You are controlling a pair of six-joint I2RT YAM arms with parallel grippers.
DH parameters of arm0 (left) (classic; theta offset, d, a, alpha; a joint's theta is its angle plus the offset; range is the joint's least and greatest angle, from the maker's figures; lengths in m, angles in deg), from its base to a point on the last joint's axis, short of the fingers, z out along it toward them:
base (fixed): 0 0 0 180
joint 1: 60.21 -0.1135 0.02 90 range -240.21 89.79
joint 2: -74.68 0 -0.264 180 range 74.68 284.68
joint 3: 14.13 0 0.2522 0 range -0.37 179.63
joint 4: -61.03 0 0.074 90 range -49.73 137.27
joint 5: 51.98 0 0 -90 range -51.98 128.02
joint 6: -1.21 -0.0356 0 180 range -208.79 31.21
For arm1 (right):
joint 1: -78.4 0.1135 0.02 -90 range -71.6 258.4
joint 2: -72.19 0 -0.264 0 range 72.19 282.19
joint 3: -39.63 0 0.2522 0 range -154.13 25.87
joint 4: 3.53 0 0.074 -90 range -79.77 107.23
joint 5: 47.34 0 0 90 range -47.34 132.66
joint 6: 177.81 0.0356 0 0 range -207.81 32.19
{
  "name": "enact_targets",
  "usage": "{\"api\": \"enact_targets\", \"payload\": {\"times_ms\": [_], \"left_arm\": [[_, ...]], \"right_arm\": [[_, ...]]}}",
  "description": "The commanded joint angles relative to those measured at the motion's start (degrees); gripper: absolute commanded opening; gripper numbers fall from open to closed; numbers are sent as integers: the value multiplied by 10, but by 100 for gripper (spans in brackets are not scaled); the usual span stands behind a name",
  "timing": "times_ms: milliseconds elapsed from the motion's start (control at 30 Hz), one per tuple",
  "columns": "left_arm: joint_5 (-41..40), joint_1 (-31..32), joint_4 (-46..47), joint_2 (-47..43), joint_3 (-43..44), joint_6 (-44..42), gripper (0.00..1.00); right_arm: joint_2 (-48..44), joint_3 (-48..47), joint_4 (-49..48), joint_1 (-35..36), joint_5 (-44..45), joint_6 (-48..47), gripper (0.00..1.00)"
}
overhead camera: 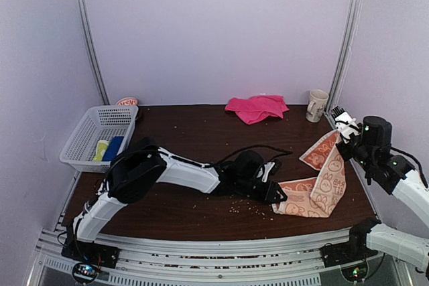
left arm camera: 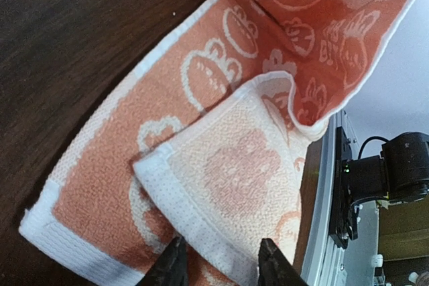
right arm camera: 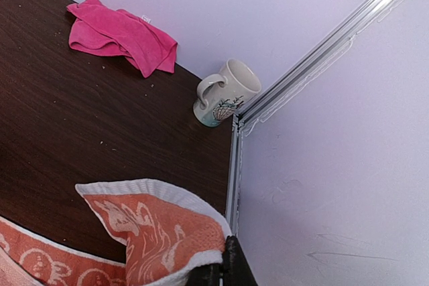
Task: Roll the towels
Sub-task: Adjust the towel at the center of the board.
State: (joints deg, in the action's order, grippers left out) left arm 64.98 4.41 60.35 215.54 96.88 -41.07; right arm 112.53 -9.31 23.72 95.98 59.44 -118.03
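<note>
Left wrist: folded, terry orange towel

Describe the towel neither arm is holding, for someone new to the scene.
Look along the table's far edge. Just left of the cream mug lies a crumpled towel. It is plain bright pink, unlike the orange cartoon-print towel in front.

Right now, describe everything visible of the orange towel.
The orange towel is soft terry with cream cartoon rabbits and white edging. It lies partly on the table, one end lifted and pinched in the shut right gripper. The other end is folded over, paler underside up, between the parted fingers of the left gripper.
</note>
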Motion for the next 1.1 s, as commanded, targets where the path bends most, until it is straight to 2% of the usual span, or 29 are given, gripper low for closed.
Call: {"api": "enact_targets", "payload": {"times_ms": [0,100,200,333,467,667,767,900,1067], "left_arm": [[14,4,28,14,6,16,37],[13,4,48,15,2,21,23],[15,5,87,15,-8,32,0],[19,2,150,9,-27,40,0],[-29,-6,182,-36,-79,1,0],[-125,-10,168,-132,-166,-96,0],[-137,-9,182,-161,-207,-104,0],[-195,-9,174,-211,-279,-138,0],[-302,-10,134,-290,-369,-193,0]], "right_arm": [[-10,7,-15,-3,-2,2,0],[-9,8,-15,-3,-1,1,0],[-10,9,-17,-3,-1,-1,0],[-3,6,-19,-3,-3,-1,0],[18,-13,-10,-3,-16,8,0],[70,-71,12,-2,-52,35,0],[98,-102,30,-2,-126,46,0],[135,-124,37,11,-217,62,0],[213,-168,64,34,-235,89,0]]}}
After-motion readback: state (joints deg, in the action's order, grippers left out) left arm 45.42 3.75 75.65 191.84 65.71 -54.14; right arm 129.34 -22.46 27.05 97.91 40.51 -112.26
